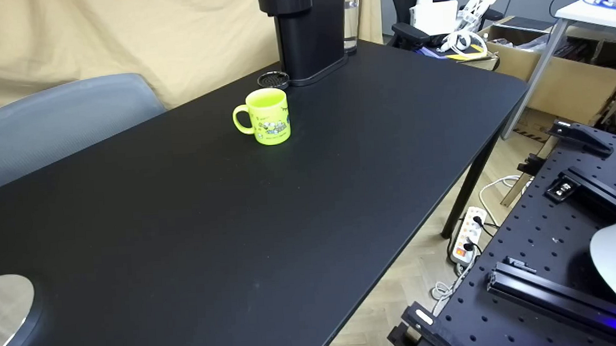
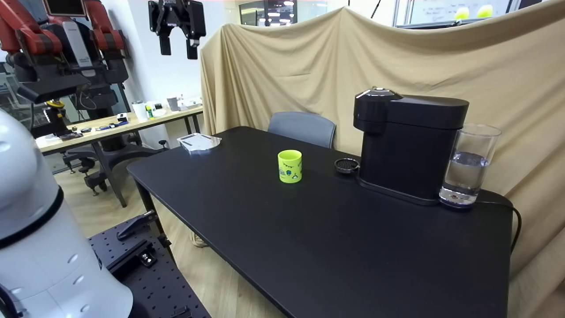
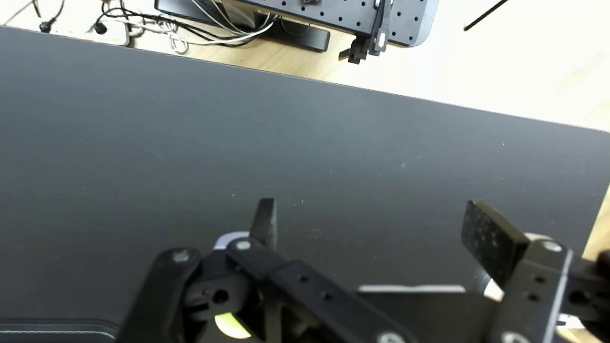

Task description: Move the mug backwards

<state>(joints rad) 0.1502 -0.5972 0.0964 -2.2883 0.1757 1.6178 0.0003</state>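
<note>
The lime mug [image 1: 269, 118] stands upright on the black table [image 1: 184, 227]. Its loop handle points left in that exterior view. The mug also shows in an exterior view [image 2: 290, 167], with its handle hidden. My gripper [image 2: 178, 50] hangs high in the air at the upper left of that view, well away from the mug. In the wrist view my gripper [image 3: 371, 214] is open, with nothing between its fingers. Only a small lime piece of the mug [image 3: 230, 327] shows there, behind the left finger linkage.
A black coffee machine [image 2: 401, 145] stands beyond the mug, with a glass water tank [image 2: 468, 168] and a small round drip grate [image 2: 347, 164]. A shiny silver tray lies at the far table corner. A grey chair [image 2: 302, 128] stands behind the table.
</note>
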